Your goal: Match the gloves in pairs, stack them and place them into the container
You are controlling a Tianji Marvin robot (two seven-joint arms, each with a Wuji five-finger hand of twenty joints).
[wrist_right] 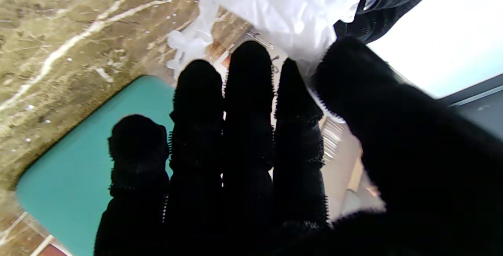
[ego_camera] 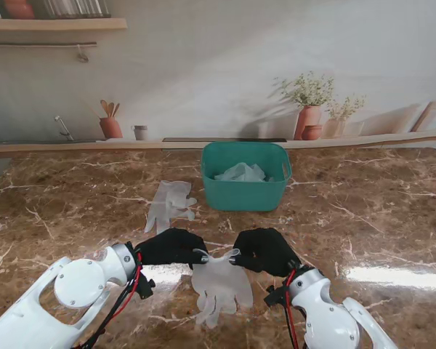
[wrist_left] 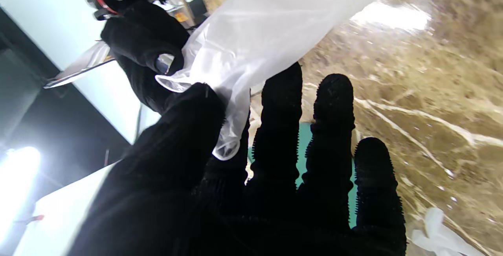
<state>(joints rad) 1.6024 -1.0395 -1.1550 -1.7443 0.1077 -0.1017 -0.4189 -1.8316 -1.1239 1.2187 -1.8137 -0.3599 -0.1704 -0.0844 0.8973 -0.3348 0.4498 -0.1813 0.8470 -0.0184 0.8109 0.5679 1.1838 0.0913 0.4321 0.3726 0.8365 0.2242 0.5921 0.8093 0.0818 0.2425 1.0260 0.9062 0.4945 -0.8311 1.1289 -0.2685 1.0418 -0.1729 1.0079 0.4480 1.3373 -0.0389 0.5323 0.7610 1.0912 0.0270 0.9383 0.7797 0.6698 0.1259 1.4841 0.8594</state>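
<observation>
Two robot hands are gripping one clear glove between them, and you are looking at it near your edge of the worktop. Your left robot hand is pinching one corner of the cuff between thumb and forefinger; the left wrist view is showing the thin film caught under the thumb while the other three fingers are standing straight and apart. Your right robot hand is pinching the opposite corner of the cuff in the same way, its thumb pressing on the film and the remaining fingers lying side by side. The cuff is stretching between the two hands, and the glove's fingers are trailing toward you; whether they are touching the marble I cannot tell. Farther from you, a second glove is lying flat on the worktop, just beside the left wall of a teal bin. Inside that bin, crumpled clear gloves are already sitting. The bin is standing well apart from both hands, near the back of the worktop.
</observation>
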